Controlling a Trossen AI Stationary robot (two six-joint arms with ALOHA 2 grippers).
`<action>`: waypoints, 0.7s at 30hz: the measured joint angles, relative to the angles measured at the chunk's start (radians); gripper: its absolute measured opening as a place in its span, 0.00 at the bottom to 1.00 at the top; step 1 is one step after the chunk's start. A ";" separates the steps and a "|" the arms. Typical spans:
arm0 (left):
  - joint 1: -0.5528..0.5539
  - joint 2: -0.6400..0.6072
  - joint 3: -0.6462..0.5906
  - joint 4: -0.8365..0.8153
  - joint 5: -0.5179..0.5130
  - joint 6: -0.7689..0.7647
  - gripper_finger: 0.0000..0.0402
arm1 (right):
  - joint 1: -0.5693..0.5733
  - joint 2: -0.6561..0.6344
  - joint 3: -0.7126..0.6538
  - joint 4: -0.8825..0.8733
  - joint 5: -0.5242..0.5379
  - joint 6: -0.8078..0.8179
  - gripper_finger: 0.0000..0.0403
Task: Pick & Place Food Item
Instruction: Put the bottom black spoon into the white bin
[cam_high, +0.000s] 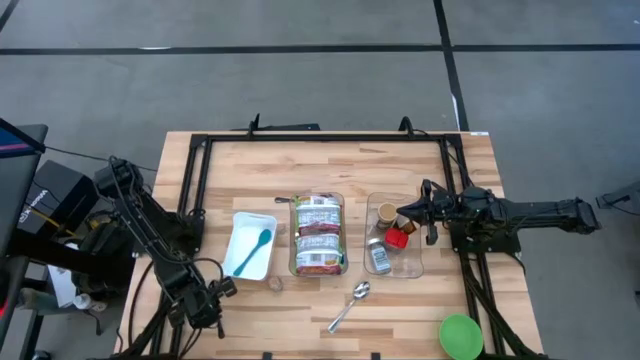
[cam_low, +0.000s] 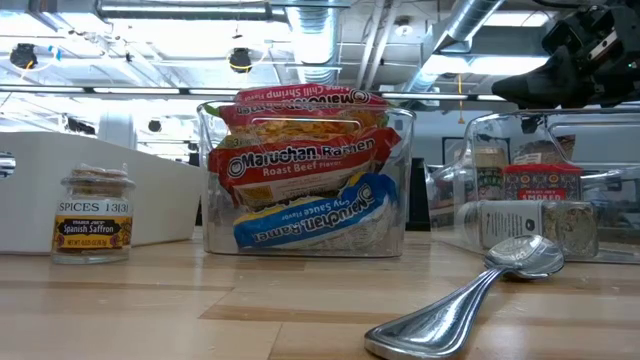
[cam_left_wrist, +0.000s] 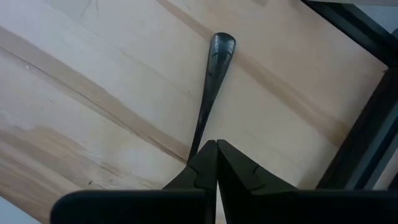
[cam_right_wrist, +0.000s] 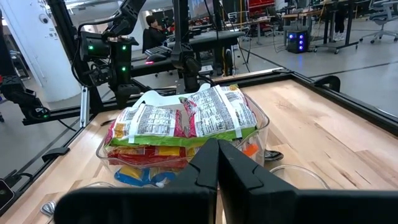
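Wood table (cam_high: 240, 180): pale planks, streaked grain.
Ramen bin (cam_high: 319, 235): clear plastic, crinkled packets.
Left gripper (cam_high: 213, 312): fingers closed, empty.
Right gripper (cam_high: 403, 214): fingers closed, empty.

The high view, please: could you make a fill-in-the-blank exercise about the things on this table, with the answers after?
1. The turquoise spoon lies inside the white ____.
2. The clear bin in the middle holds packets of ____.
3. The metal spoon lies on the bare ____, near the front edge.
4. The lid of the upright spice jar below the right pincer is ____.

Answers: tray; ramen; table; red
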 joint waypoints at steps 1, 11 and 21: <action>0.000 0.000 0.000 -0.001 0.000 0.000 0.00 | 0.000 0.000 0.000 0.000 0.000 0.000 0.00; 0.011 0.000 0.000 0.016 0.001 0.026 0.00 | 0.000 0.000 0.000 0.000 0.000 0.000 0.00; 0.036 0.000 0.000 0.017 -0.012 0.076 0.00 | 0.000 0.000 0.000 0.000 0.000 0.000 0.00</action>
